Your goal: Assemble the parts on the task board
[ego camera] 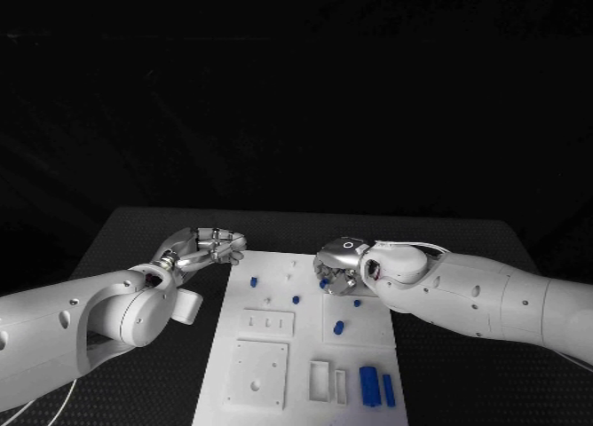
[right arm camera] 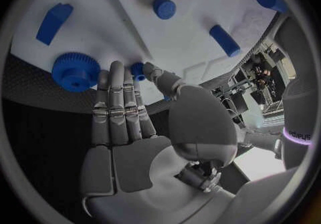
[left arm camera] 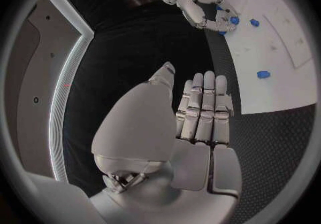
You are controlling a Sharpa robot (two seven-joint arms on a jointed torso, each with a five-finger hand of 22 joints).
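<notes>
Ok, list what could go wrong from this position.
The right hand reaches over the task board with fingertips at a small blue peg; it may tip or knock it away.

The blue gear lies close beside those fingers and could get nudged.

The left hand hovers off the board, unable to steady anything.

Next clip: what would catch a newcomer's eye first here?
The white task board glows mid-table against black, dotted with small blue parts. The right robot hand reaches over its far half, fingertips at a small blue part beside a blue gear. The left robot hand hovers off the board's left edge.
</notes>
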